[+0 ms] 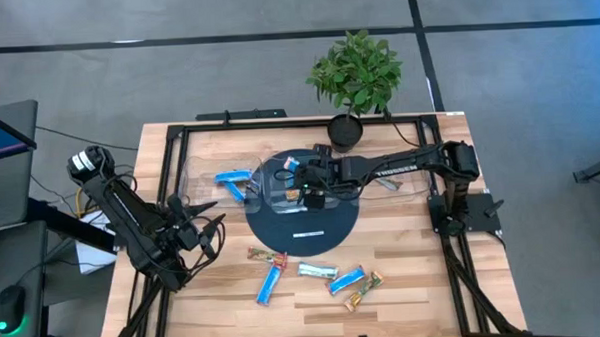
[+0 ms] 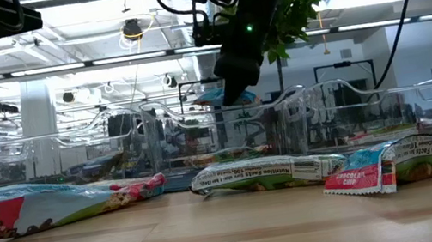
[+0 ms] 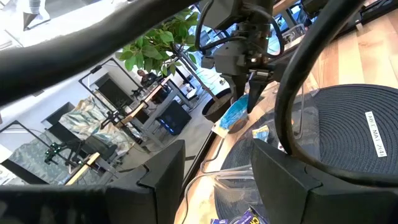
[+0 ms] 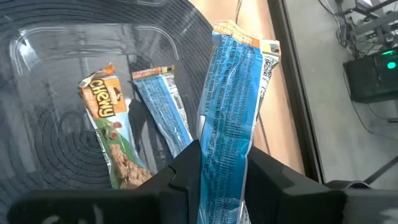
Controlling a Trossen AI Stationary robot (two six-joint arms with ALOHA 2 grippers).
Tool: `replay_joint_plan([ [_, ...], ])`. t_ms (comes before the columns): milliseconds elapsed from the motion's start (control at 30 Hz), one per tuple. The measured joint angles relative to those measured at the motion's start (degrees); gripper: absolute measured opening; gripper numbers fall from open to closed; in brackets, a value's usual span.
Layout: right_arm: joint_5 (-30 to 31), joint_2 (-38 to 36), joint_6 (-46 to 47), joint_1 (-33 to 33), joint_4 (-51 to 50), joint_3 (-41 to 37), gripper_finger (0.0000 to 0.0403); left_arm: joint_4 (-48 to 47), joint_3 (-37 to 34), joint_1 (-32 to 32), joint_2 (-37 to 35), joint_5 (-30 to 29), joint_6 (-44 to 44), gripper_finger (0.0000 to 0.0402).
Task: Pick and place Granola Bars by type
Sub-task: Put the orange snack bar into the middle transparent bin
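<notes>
Currently the right tool [image 4: 214, 162] is clenching a blue bar [image 4: 231, 106] over the clear tray [image 4: 37, 43] (two bars inside); releasing off-centre risks missing it.

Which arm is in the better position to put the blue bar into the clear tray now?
The right. Its gripper already holds a blue granola bar above the clear tray. The left gripper waits at the table's left edge, holding nothing.
</notes>
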Motion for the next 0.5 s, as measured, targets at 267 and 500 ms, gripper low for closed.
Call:
replay_joint_plan([
  [267, -0.1, 0.0, 0.2, 0.0, 0.0, 0.0, 0.0143, 0.0, 0.0, 0.0, 0.0, 0.0, 0.0, 0.0178],
  [500, 0.2, 0.0, 1.2, 0.5, 0.0, 0.0, 0.0252, 0.0, 0.0, 0.0, 0.0, 0.1, 0.0, 0.0178],
])
